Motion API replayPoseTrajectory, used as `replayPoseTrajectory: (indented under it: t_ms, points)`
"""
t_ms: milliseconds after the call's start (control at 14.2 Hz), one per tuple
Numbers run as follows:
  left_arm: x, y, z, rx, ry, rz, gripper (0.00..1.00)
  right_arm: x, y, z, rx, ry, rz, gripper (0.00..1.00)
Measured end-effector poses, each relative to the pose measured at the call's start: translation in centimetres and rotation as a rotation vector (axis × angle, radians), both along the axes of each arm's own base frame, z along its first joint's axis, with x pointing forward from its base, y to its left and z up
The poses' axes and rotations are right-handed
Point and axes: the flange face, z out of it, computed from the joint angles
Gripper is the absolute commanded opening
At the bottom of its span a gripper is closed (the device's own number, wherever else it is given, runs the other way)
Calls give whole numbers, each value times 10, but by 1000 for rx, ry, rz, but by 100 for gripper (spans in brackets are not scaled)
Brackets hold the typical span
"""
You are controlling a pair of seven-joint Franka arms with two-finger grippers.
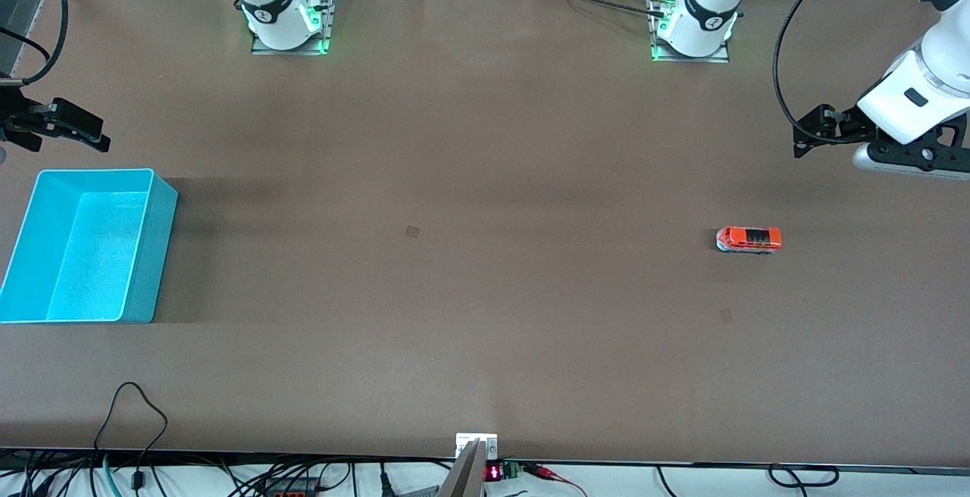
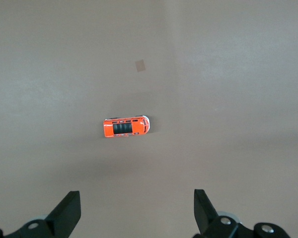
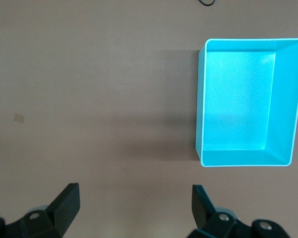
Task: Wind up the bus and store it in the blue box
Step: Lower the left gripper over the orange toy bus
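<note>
Since the bus (image 1: 749,240) looks light, rigid and slick — alone on the table (image 1: 485,292) toward the left arm's end, well apart from the blue box (image 1: 155,254) — its long sides suit gripping; left gripper (image 2: 134,210) and right gripper (image 3: 134,208) hover wide open.

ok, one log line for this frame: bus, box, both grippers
bus: on table, untouched | blue box: empty | left gripper: open, over table beside bus | right gripper: open, beside box

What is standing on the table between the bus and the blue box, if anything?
Nothing visible. The bus sits toward the left arm's end and the blue box toward the right arm's end, with only bare table between. Both hands, left and right, hover open.
</note>
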Motion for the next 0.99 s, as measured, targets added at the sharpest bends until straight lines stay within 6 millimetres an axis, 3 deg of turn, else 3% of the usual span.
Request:
replayPoseTrajectory:
  t_ms: [706, 988]
  points:
    - [-1, 0, -1, 1, 9, 1, 100, 0, 1, -1, 0, 2, 2, 100]
    - [-11, 0, -8, 5, 98, 3, 100, 7, 1, -19, 2, 36, 1, 100]
